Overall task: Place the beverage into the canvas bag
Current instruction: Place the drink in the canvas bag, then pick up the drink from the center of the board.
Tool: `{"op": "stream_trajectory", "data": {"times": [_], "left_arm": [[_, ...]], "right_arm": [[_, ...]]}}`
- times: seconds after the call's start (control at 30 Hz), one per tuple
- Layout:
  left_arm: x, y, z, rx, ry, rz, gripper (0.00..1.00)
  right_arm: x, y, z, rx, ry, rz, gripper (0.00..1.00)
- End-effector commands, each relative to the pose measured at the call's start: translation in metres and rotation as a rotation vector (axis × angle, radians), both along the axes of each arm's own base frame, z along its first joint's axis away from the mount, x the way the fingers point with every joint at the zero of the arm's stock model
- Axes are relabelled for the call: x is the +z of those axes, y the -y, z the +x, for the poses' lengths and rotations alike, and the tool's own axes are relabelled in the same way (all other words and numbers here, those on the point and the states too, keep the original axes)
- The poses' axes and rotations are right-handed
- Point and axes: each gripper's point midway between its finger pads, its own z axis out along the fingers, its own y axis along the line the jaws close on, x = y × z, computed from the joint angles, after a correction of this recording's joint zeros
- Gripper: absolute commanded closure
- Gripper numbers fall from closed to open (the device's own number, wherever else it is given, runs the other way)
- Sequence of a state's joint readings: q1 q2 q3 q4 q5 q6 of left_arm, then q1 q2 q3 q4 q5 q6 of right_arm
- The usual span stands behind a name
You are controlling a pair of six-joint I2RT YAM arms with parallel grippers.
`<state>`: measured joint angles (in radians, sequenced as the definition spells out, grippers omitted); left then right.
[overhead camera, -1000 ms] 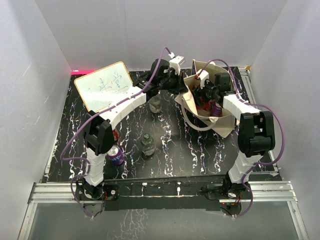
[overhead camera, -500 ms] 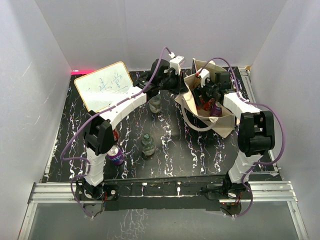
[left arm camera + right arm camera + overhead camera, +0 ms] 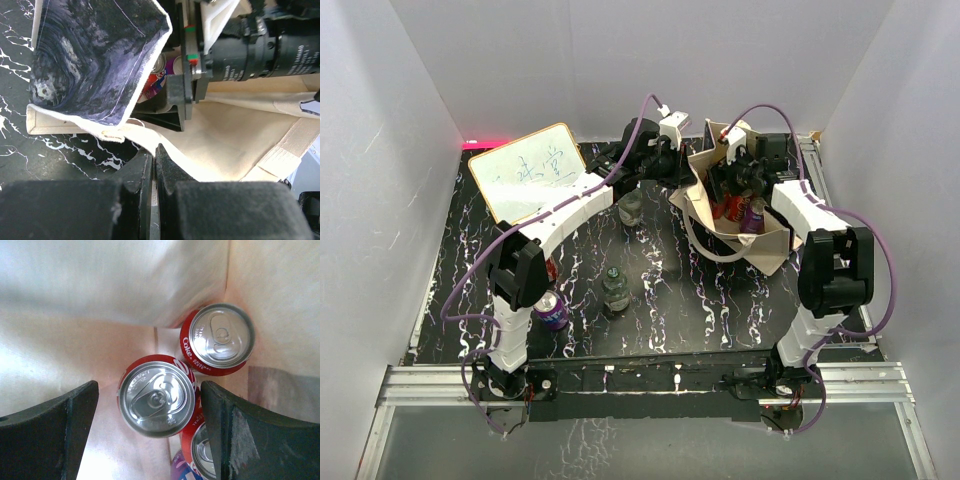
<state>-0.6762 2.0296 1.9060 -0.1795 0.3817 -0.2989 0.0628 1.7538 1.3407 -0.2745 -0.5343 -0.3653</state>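
Note:
The beige canvas bag (image 3: 772, 244) stands open at the back right of the table. My left gripper (image 3: 678, 170) is shut on its near rim, and the left wrist view shows a sliver of canvas (image 3: 225, 130) pinched between the fingers (image 3: 142, 170). My right gripper (image 3: 149, 392) hangs open inside the bag, above a red beverage can (image 3: 156, 399) that stands free, with a gap to the left pad only. Two more red cans (image 3: 220, 337) (image 3: 200, 452) and a purple can (image 3: 181, 471) rest beside it. The bag's black panel (image 3: 95, 55) faces the left wrist camera.
On the black marbled table stand a purple can (image 3: 552, 312) near the left arm, a green-capped bottle (image 3: 615, 288) at the centre and another bottle (image 3: 631, 208) further back. A whiteboard (image 3: 530, 172) leans at the back left. White walls enclose the table.
My right gripper's jaws have spread wide and let go of the red can inside the bag, and its wrist has risen slightly. The left gripper has kept its hold on the rim.

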Motion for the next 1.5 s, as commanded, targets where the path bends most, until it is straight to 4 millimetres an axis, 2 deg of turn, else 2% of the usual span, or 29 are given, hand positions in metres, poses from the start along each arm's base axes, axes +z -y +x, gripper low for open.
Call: {"op": "stream_trajectory", "data": {"times": [0.0, 0.27, 0.43, 0.53, 0.77, 0.87, 1.0, 1.33, 1.47], "left_arm": [[0.057, -0.001, 0.005, 0.000, 0.115, -0.096, 1.00], [0.064, -0.001, 0.006, 0.010, 0.129, -0.106, 1.00], [0.073, -0.003, 0.003, 0.003, 0.154, -0.118, 1.00], [0.074, -0.003, -0.001, -0.021, 0.167, -0.118, 1.00], [0.067, -0.013, -0.010, -0.045, 0.182, -0.093, 1.00], [0.067, -0.017, -0.013, -0.047, 0.184, -0.093, 1.00], [0.067, -0.021, -0.018, -0.066, 0.198, -0.088, 0.97], [0.055, -0.028, -0.027, -0.072, 0.180, -0.060, 0.86], [0.052, -0.030, -0.028, -0.072, 0.176, -0.052, 0.85]], "right_arm": [[0.070, -0.001, 0.011, -0.015, 0.154, 0.034, 0.15], [0.113, 0.002, -0.004, -0.029, 0.214, 0.037, 0.15], [0.136, 0.004, -0.032, -0.027, 0.237, 0.032, 0.15], [0.141, 0.008, -0.050, -0.038, 0.232, 0.021, 0.15], [0.120, 0.023, -0.099, -0.057, 0.158, -0.065, 0.17], [0.114, 0.025, -0.121, -0.052, 0.136, -0.078, 0.21], [0.093, 0.030, -0.148, -0.059, 0.055, -0.106, 0.27], [0.045, 0.043, -0.192, -0.085, -0.055, -0.166, 0.39], [0.041, 0.044, -0.200, -0.077, -0.037, -0.174, 0.40]]}}
